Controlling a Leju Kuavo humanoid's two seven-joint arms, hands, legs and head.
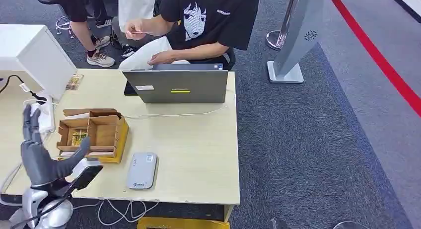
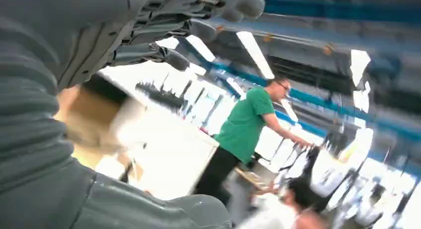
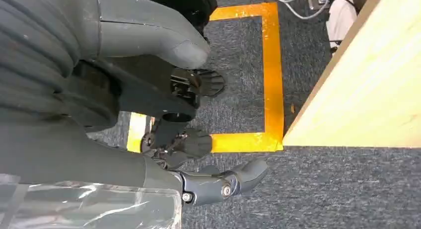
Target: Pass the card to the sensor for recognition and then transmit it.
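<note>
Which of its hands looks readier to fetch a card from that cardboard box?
Probably the left hand: it is raised, open, beside the brown cardboard box holding cards. The right hand hangs below the pale wooden table, over grey carpet.

Even bright indoor light; left wrist view motion-blurred, ceiling lights glaring; others sharp.

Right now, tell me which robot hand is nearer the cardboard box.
Left. The left robot hand is raised over the table, open, right beside the cardboard box. The right robot hand hangs off the table edge, above the carpet and yellow tape.
</note>
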